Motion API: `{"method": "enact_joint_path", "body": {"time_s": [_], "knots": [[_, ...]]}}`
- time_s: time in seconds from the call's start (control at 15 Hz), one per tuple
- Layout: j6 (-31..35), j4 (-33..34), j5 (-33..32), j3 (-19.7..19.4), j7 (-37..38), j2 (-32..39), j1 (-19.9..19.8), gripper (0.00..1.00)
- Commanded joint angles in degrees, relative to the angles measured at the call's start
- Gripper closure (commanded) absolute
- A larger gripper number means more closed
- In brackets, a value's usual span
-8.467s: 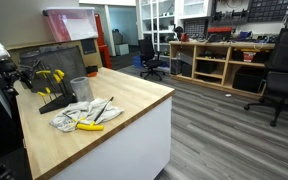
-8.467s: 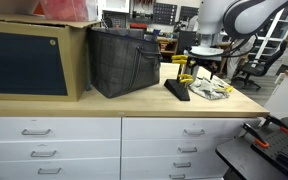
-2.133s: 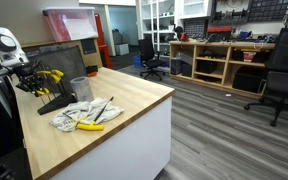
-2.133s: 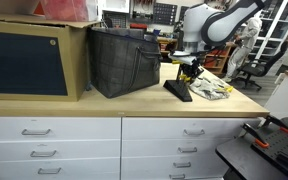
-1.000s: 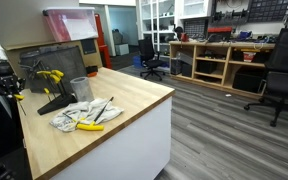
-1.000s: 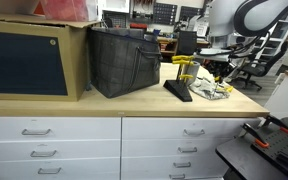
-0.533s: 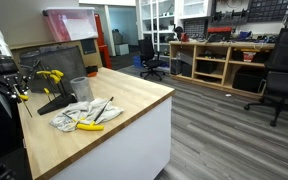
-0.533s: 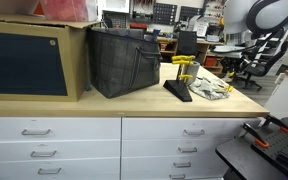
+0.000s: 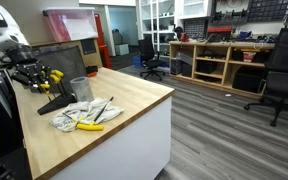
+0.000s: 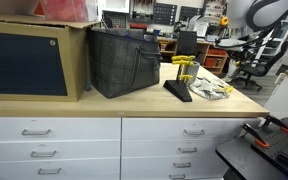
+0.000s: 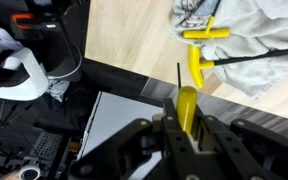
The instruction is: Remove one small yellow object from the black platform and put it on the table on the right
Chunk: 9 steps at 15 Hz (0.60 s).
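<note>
One quick q, A here: which step is the arm on rn?

B: Carry step imo. Going l to r in an exterior view: the gripper [image 9: 26, 78] hangs at the far left end of the table [image 9: 124, 100]. Then comes the black platform [image 9: 54, 102] w/ a few yellow handles [image 9: 51, 74] standing on it, a grey cup [image 9: 80, 88] just beside that, a crumpled cloth [image 9: 76, 115], and bare wood out to the right edge.

A: So is it actually holding smth or empty?

B: Holding. Wrist view shows the jaws pinched right down on a small yellow object [image 11: 187, 103], one finger each side, w/ a thin dark shaft poking out past the tips. Looks like a lil yellow-handled tool, can't tell what kind. It's clear of the platform, so the pick looks done.

A: Where's it sit vs the table tho?

B: Off the wood afaict. Under the gripper in the wrist view it's dark clutter, w/ a white headset [image 11: 9, 60] on the left. The wooden top only starts further up, and the cloth plus a yellow T-handle [image 11: 204, 45] lie on it at top right.

A: Next move?

B: Prob swing it across over the top, past platform, cup and cloth, to the bare patch on the right. Then come down low and open up. Needs care not to snag that shaft on the cloth. Drop's not done yet.
</note>
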Motion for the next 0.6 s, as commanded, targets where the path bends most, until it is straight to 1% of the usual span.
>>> {"method": "enact_joint_path", "body": {"time_s": [0.0,0.27,0.53], "knots": [[-3.42,6.69,-4.17,0.25,2.07,5.18,0.17,0.96],[-6.19,11.61,-9.16,-0.32,3.29,9.61,1.45,0.96],[-8.52,14.32,-12.47,-0.44,3.95,12.86,3.26,0.96]]}}
